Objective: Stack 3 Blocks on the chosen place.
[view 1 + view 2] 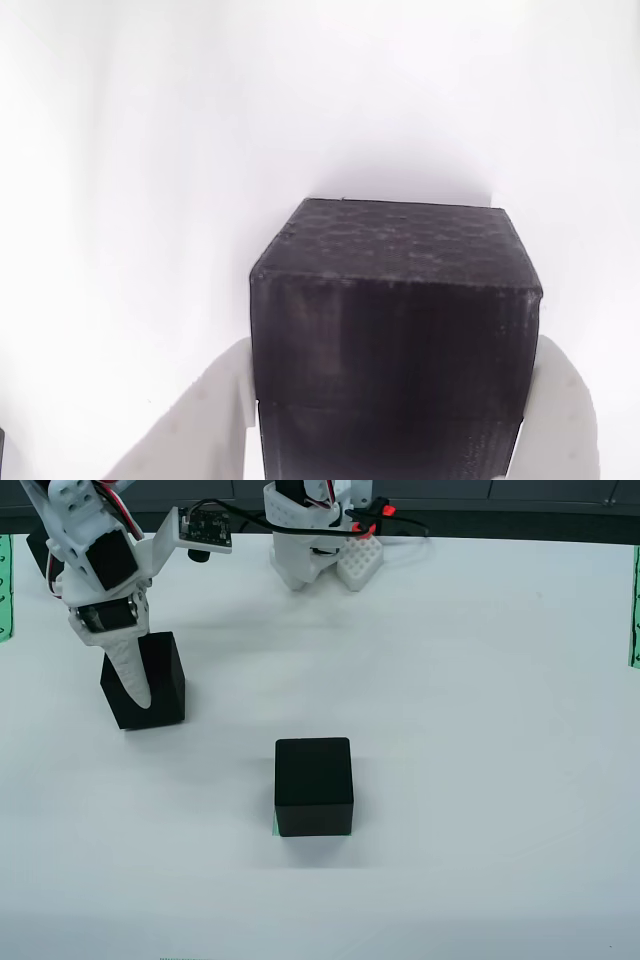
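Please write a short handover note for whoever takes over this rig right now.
Gripper: its white fingers flank a black block at the table's left in the view from above; whether they press it is unclear, and the block looks to be on the table.
A second black block sits mid-table over a green-edged patch, seemingly the chosen place.
Done: apparently one block placed.
Left: stack this block, then a third.

Both views are brightly and evenly lit. In the view that rides on the gripper, the white table surface [150, 150] blows out to near featureless glare, faintly violet just behind the black hexagon-textured cube [395, 330], whose near face is soft. In the view from above, focus is sharp; the black smooth cube [314, 785] casts only a faint, diffuse shadow.
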Motion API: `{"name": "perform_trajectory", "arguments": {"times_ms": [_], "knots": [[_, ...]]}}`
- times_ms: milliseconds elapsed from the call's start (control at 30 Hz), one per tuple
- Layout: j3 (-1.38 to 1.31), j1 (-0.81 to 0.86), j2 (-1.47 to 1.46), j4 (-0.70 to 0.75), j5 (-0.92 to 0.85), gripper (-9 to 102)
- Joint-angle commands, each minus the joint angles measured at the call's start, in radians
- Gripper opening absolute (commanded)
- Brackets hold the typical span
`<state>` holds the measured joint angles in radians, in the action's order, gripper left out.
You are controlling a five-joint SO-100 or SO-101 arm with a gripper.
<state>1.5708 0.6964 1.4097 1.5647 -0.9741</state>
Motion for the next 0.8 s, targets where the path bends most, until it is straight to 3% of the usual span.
{"name": "perform_trajectory", "arguments": {"times_ms": [0, 367, 767], "knots": [[0.018, -0.028, 0.100, 0.008, 0.023, 24], [0.179, -0.202, 0.336, 0.009, 0.255, 24], [0.147, -0.502, 0.433, 0.009, 0.621, 24]]}}
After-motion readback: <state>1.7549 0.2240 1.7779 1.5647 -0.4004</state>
